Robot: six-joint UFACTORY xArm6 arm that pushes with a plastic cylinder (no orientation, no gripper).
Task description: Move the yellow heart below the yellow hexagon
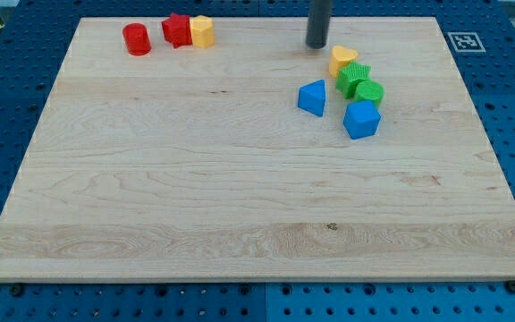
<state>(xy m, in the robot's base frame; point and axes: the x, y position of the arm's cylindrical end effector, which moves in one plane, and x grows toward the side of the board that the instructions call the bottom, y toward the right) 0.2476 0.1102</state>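
The yellow heart (343, 59) lies at the view's upper right, touching a green star (353, 78) just below it. The yellow hexagon (202, 31) sits at the view's top left of centre, pressed against a red star (177, 30). My tip (316, 46) is the lower end of a dark rod coming down from the view's top edge. It stands just left of and slightly above the yellow heart, a small gap apart from it.
A red cylinder (136, 39) stands left of the red star. A green cylinder (368, 91), a blue cube-like block (361, 119) and a blue triangle block (312, 97) cluster below the heart. The wooden board (240, 197) lies on a blue pegboard table.
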